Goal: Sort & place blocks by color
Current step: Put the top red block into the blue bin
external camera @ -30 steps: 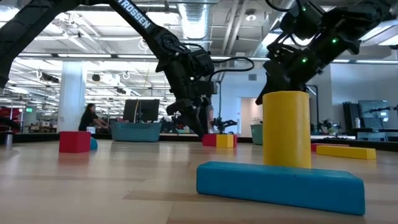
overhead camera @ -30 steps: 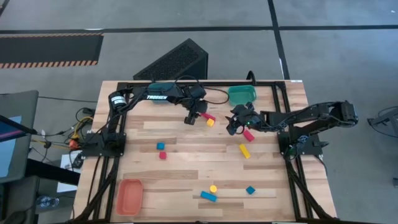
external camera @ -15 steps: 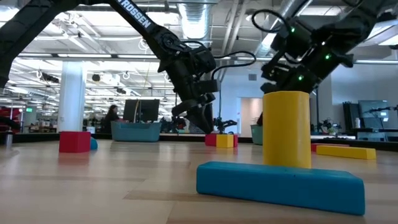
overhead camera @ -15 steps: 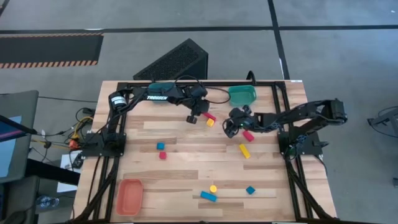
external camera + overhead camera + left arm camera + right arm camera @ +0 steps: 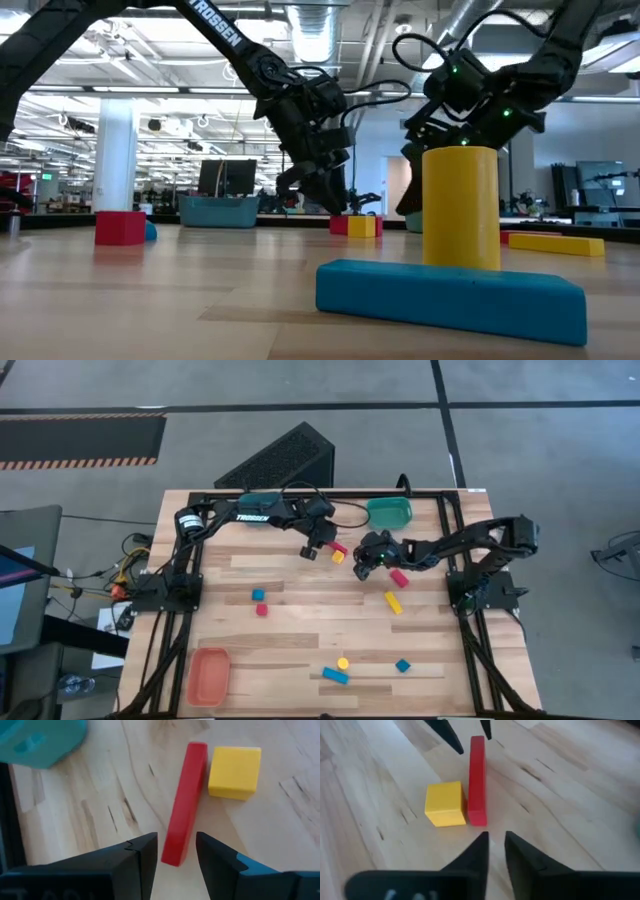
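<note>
toward twelve o'clock on the table (image 5: pixel 300 585), we see a red bar (image 5: pixel 184 802) lying flat with a yellow cube (image 5: pixel 235 772) touching its side. our left gripper (image 5: pixel 176 851) sits at one end of the bar, jaws narrowly parted and empty, the bar's end just between the tips. our right gripper (image 5: pixel 494 851) faces the pair from three o'clock, jaws almost together, holding nothing. other blocks lie scattered toward six o'clock; a teal bin (image 5: pixel 389 512) stands at one o'clock.

Bright, even light (soft shadows), sharp
</note>
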{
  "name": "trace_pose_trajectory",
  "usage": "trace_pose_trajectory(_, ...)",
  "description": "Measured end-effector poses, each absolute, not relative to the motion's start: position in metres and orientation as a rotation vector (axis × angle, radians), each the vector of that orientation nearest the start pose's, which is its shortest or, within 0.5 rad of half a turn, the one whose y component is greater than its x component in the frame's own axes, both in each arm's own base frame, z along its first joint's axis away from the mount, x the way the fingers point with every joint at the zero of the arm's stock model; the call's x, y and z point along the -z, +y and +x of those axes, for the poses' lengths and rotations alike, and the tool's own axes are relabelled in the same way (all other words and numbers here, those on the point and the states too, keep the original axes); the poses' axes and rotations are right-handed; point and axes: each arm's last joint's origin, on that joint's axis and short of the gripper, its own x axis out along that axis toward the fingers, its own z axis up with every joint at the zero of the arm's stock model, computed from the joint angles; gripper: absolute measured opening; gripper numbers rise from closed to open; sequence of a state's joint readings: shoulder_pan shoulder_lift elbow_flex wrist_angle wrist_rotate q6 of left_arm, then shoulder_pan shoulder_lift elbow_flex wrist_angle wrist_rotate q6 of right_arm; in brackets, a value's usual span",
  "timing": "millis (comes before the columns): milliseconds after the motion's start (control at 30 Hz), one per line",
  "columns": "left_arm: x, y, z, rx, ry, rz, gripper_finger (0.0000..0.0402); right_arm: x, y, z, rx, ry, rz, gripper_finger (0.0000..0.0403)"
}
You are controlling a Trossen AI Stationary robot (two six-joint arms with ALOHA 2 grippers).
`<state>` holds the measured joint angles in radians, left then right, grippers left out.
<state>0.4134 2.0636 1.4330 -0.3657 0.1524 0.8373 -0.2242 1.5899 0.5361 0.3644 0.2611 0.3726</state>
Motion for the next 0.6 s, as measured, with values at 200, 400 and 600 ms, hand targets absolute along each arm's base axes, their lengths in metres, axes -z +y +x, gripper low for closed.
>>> trace_pose_trajectory(200,-0.159,0.170,0.395,0.170,0.986,0.493,0.0126,-0.117,-0.075,0.275,0.591,0.604,0.372,0.0009)
trace_pose_trajectory(400,-0.157,0.169,0.393,0.192,1.012,0.488,0.0126,-0.113,-0.082,0.294,0.588,0.629,0.370,0.0012)
trace_pose_trajectory(600,-0.156,0.169,0.391,0.191,1.031,0.489,0.0126,-0.115,-0.087,0.312,0.506,0.629,0.379,0.0009)
